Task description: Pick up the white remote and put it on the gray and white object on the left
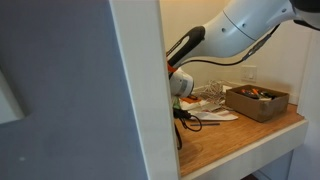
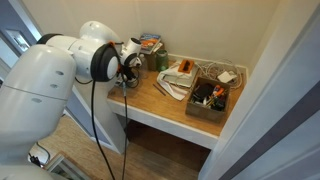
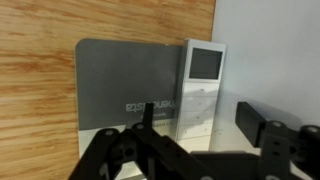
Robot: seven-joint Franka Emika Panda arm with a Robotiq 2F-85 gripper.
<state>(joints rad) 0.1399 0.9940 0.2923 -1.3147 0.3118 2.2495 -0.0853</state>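
In an exterior view, the arm (image 1: 240, 30) reaches down to the near end of the wooden shelf (image 1: 250, 135). The gripper (image 1: 181, 84) is half hidden behind a white wall edge (image 1: 140, 90), and neither task item shows here. A brown box (image 1: 257, 101) and loose papers (image 1: 212, 100) lie farther along the shelf, well apart from the gripper. In an exterior view from above, the arm's bulk (image 2: 60, 80) covers the work spot, and the box and pale clutter (image 2: 178, 80) can be seen beyond it. In the wrist view, the white remote (image 3: 200, 90) lies lengthwise along the right edge of the gray and white object (image 3: 125, 90), touching it, with its screen end away from the camera. Whether it rests on the panel or merely abuts it cannot be told. The jaws stand apart and hold nothing; 1 finger (image 3: 265, 125) sits right of the remote's near end, not touching it. Judgement: placement looks done or nearly done, leaving only the withdrawal (or 1 corrective nudge, should the remote prove off the panel). A pale surface (image 3: 270, 60) lies close on the right, and nothing else crowds the panel.
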